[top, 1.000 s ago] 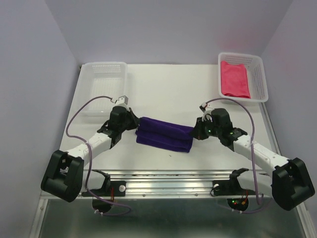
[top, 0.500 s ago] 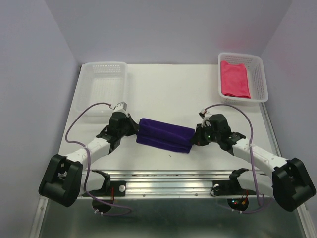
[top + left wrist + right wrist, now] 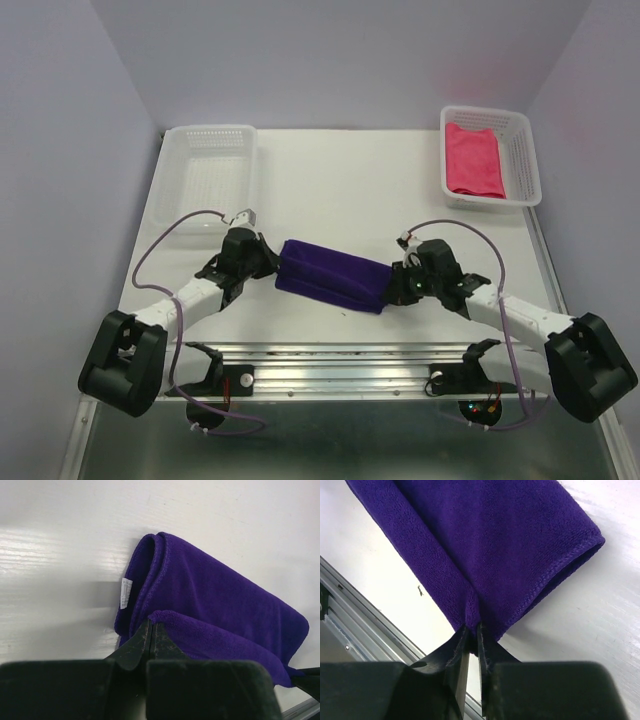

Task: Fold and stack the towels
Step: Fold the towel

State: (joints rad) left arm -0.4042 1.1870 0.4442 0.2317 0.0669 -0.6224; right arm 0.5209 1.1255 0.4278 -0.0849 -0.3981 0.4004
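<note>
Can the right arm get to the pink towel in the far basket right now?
Probably not yet: the right gripper is pinching the purple towel. Once released, bare table leads to the pink towel.

The purple towel (image 3: pixel 333 274) is dark with a white tag (image 3: pixel 125 593); the pink towel (image 3: pixel 472 160) lies in a white mesh basket (image 3: pixel 524 160) on the white surface (image 3: pixel 340 190).

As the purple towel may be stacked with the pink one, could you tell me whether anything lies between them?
Nothing visible on the table lies between the purple towel and the pink towel; only the near wall of the white basket holding it stands in the way.
</note>
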